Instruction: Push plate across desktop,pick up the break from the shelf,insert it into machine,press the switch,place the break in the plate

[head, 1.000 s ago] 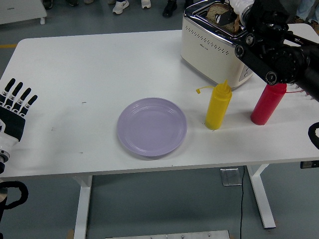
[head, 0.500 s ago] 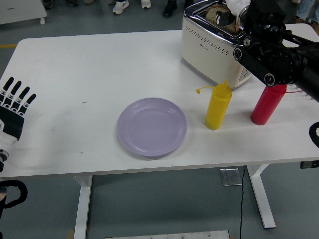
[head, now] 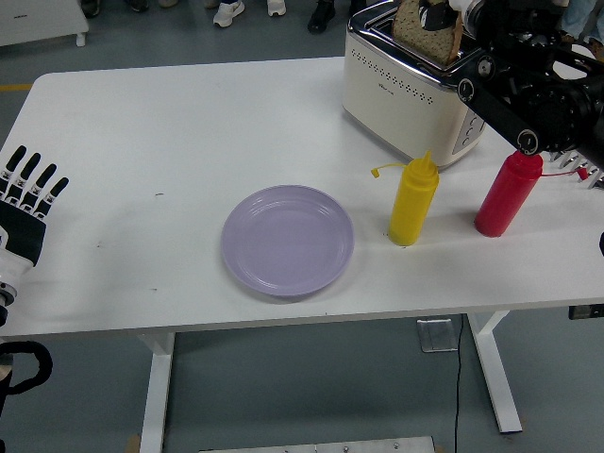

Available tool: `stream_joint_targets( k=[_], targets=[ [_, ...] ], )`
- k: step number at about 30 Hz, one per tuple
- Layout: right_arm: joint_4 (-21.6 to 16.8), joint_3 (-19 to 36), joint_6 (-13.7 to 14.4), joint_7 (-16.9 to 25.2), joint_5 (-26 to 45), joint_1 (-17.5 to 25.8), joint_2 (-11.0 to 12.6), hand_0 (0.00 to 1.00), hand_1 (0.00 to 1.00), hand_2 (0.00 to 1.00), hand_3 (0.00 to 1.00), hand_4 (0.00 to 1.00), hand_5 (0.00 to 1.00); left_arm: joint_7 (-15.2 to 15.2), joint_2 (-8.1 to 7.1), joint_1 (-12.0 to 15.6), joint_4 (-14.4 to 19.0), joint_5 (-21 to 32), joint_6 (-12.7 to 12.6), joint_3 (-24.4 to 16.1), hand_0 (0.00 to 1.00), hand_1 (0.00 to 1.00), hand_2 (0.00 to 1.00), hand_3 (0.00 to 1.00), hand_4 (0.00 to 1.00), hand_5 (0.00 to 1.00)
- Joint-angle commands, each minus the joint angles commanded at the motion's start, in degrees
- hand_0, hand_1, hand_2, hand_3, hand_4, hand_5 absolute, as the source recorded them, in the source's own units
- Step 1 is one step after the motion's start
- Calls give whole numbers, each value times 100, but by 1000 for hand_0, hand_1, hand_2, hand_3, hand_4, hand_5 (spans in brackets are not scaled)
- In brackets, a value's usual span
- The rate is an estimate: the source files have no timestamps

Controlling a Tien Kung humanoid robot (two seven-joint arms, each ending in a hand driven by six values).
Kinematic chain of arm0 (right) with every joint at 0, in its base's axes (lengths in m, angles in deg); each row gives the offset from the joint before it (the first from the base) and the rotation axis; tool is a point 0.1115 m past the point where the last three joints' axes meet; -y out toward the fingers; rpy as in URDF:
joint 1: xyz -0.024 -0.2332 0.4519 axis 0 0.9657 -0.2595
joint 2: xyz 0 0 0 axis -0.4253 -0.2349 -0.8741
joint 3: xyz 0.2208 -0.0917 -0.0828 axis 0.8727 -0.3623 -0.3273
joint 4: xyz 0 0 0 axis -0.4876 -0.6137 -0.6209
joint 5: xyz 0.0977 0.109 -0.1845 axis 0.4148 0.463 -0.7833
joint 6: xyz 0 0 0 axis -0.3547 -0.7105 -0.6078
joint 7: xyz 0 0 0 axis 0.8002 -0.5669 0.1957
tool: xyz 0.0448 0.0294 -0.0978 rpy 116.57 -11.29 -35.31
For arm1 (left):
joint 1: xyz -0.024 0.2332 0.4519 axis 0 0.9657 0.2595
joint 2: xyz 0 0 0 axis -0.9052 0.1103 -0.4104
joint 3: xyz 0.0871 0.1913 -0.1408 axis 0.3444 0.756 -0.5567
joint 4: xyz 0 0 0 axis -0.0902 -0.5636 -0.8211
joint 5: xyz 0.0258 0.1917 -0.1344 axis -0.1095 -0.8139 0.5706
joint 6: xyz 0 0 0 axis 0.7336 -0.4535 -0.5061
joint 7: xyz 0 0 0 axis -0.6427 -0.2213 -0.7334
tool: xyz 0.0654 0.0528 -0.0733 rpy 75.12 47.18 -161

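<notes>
At the far right corner of the white surface stands a cream toaster with a chrome top; a small dark mark on its side may be a brand name, but it is too small to read. A slice of brown bread stands well up out of the slot, its upper edge cut off by the top of the picture. The right robot hand is at the bread's right side, mostly out of frame, so I cannot tell whether its fingers pinch the slice or only touch it. Its black arm hides the toaster's right end and the top of the red squeeze bottle. A yellow squeeze bottle stands near the front edge, left of the red one; neither shows a label. The lilac plate lies bare near the middle of the front edge. The left robot hand rests at the left edge, fingers spread, holding nothing.
</notes>
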Motion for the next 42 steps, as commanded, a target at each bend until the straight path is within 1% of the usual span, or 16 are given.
stream_joint_targets(
  k=[4,5,12,15,17,19,22,24,26,28,29,33,38,42],
  targets=[
    [-213,285,109,49,-267,-36,214,215,335,411,495,400,122,-1,-7,4,1,0,3,8,796,853,904,857,620,998],
    [-287,366,138,59,-335,-48,279,224,329,402,487,368,106,-2,-9,8,1,-1,3,8,795,853,905,857,620,998],
    [-932,917,273,119,-649,-103,762,229,325,398,484,356,97,-6,-26,47,0,-2,1,9,795,853,904,857,620,998],
    [-1221,1109,277,137,-669,-115,939,229,325,398,484,356,97,-8,-30,61,0,-4,0,11,795,853,904,857,620,998],
    [-1498,1245,247,156,-611,-131,1104,228,321,396,483,352,97,-9,-33,64,1,-4,-1,15,795,853,904,856,620,998],
    [-1700,1302,215,170,-530,-138,1198,228,321,396,483,352,97,-9,-36,66,1,-4,0,18,795,853,904,856,620,998],
    [-2111,1300,66,213,-198,-161,1377,228,321,396,483,352,97,-11,-39,73,1,-4,-1,16,795,853,904,856,620,998],
    [-2359,1232,-53,235,9,-177,1458,229,321,394,479,345,89,-11,-40,74,1,-4,0,16,795,853,905,857,620,998],
    [-2628,1105,-216,268,235,-192,1533,229,321,394,479,345,89,-11,-41,75,1,-4,1,13,795,853,905,857,620,998],
    [-2939,886,-452,300,499,-213,1588,229,321,394,479,345,89,-11,-39,72,-2,-5,2,7,795,853,905,857,620,998],
    [-3066,796,-548,309,605,-217,1601,226,319,392,476,320,86,-11,-38,70,-3,-5,2,6,795,853,904,857,620,998],
    [-3618,380,-933,339,1077,-225,1623,226,319,392,476,320,86,-12,-33,64,-7,-5,1,-3,795,853,904,857,620,998],
    [-4199,-147,-1251,394,1644,-199,1578,225,318,390,475,304,83,-12,-27,62,-13,-5,-1,-26,795,853,905,856,620,998],
    [-4364,-583,-1366,419,2027,-172,1478,225,316,389,476,304,81,-12,-27,55,-20,-7,-1,-42,795,853,904,856,621,998]
  ],
)
